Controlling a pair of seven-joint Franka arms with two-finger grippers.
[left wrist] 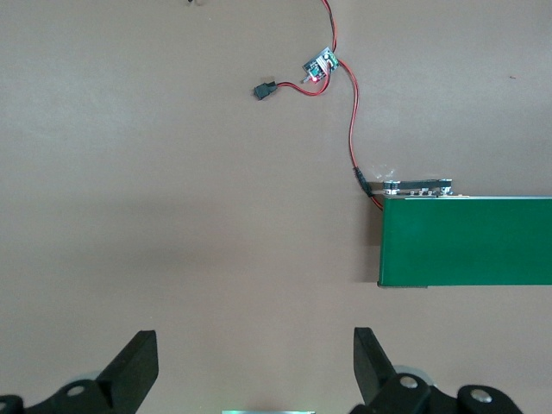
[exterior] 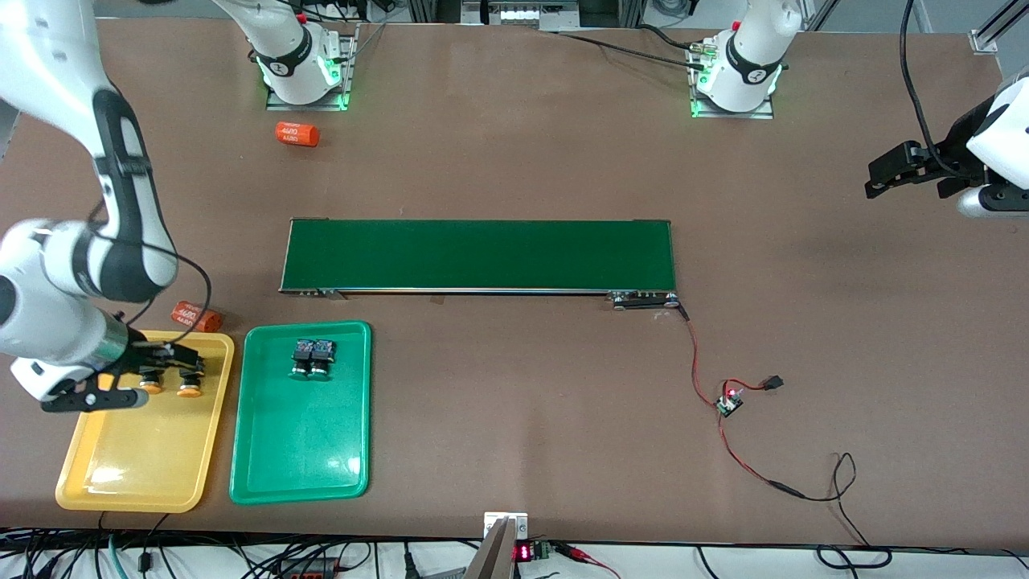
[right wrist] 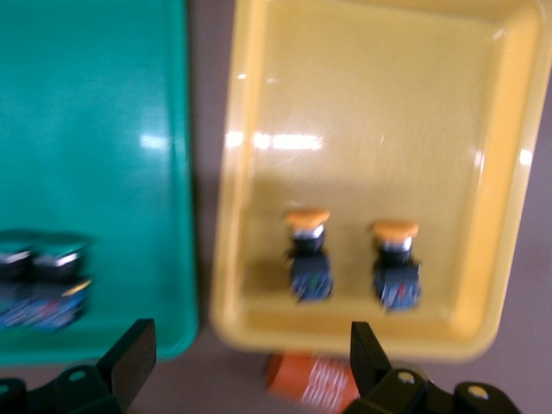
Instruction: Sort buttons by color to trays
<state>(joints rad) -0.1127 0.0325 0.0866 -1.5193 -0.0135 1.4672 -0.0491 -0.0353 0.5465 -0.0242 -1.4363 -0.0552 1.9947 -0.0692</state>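
We see the right gripper (exterior: 153,378) hanging over the yellow tray (exterior: 120,482), at the tray's edge farthest from the front camera, with its fingers spread wide and nothing between them. From the front, the gripper and its arm cover part of the two yellow-capped buttons (exterior: 190,384), so we only make out their orange-yellow caps there. The right wrist view shows both yellow-capped buttons (right wrist: 309,254) lying side by side inside the yellow tray (right wrist: 509,172), apart from each other, though that view is blurred and the fine detail of their bodies is lost.

The two green-capped buttons (exterior: 312,359) lie touching in the green tray (exterior: 297,466), near its edge farthest from the front camera; the right wrist view cuts them off at its border.

An orange cylinder (exterior: 198,317) lies on the table just beside the yellow tray, crossed by the right arm's cable in the front view.

The left gripper (exterior: 904,170) waits, open and empty, over the left arm's end of the table; its arm is cut off by the front view's border.
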